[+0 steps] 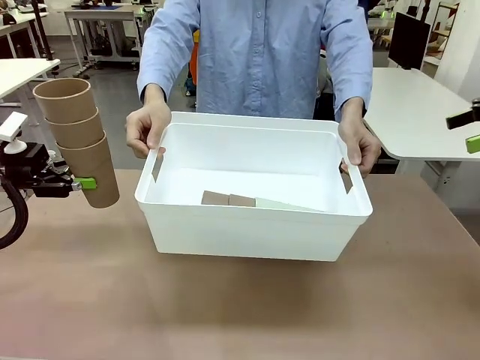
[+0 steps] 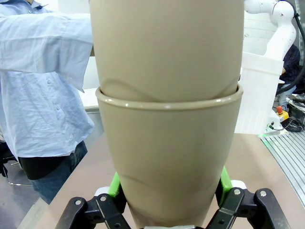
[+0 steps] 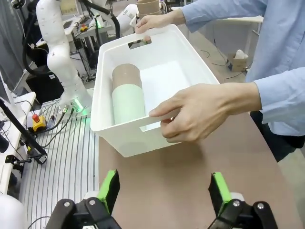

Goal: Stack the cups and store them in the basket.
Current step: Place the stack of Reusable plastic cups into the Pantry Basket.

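Observation:
My left gripper [image 1: 85, 182] is shut on the lowest of three nested brown cups [image 1: 76, 139], holding the stack upright above the table, left of the basket. In the left wrist view these cups [image 2: 169, 143] stand between my green pads [image 2: 114, 185]. The white basket [image 1: 247, 229] is held up above mid-table, and a person grips both of its slot handles. Inside it lies another stack on its side: brown cups [image 3: 126, 74] nested in the mint green cup [image 3: 128, 102]. My right gripper [image 3: 164, 191] is open above the table, short of the basket [image 3: 138, 140].
The person's hand [image 3: 205, 112] wraps the basket's near handle; the other hand [image 1: 146, 127] holds the far one. My right gripper [image 1: 469, 131] pokes in at the far right edge. White tables [image 1: 420, 112] stand behind. Bare brown tabletop [image 1: 240, 307] lies in front of the basket.

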You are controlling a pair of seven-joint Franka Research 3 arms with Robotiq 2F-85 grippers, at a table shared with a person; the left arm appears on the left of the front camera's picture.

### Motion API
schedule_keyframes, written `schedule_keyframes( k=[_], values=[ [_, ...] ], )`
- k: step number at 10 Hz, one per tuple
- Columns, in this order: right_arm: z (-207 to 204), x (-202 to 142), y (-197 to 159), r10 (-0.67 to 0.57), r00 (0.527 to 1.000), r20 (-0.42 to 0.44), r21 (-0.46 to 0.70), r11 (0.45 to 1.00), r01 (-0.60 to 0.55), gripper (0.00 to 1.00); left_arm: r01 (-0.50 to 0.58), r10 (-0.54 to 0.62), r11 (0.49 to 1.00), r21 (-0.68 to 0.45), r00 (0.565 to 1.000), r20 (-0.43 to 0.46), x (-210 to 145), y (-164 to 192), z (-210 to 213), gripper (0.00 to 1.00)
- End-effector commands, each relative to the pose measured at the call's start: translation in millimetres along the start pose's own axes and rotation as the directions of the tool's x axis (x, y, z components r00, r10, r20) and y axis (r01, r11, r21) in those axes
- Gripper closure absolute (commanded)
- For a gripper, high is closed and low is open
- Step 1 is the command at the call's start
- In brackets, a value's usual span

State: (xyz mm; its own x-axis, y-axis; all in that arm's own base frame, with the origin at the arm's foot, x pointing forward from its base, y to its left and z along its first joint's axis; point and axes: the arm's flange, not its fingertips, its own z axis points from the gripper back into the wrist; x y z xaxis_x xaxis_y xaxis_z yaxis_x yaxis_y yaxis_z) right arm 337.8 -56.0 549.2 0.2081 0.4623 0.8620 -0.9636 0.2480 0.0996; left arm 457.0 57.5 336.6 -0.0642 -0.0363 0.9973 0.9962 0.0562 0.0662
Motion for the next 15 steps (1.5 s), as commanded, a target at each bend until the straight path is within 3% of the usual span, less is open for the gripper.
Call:
schedule_keyframes(
  k=[1, 15],
  values=[
    [-1.2, 0.8, 1.8, -0.025, 1.0, 0.012, 0.01, 1.0, 0.025, 0.0, 0.012, -0.012, 1.0, -0.004, 1.0, 0.007, 4.5, -0.3, 0.1, 0.15],
    [-1.2, 0.8, 1.8, -0.025, 1.0, 0.012, 0.01, 1.0, 0.025, 0.0, 0.012, -0.012, 1.0, -0.004, 1.0, 0.007, 4.5, -0.3, 0.1, 0.15]
  ],
)
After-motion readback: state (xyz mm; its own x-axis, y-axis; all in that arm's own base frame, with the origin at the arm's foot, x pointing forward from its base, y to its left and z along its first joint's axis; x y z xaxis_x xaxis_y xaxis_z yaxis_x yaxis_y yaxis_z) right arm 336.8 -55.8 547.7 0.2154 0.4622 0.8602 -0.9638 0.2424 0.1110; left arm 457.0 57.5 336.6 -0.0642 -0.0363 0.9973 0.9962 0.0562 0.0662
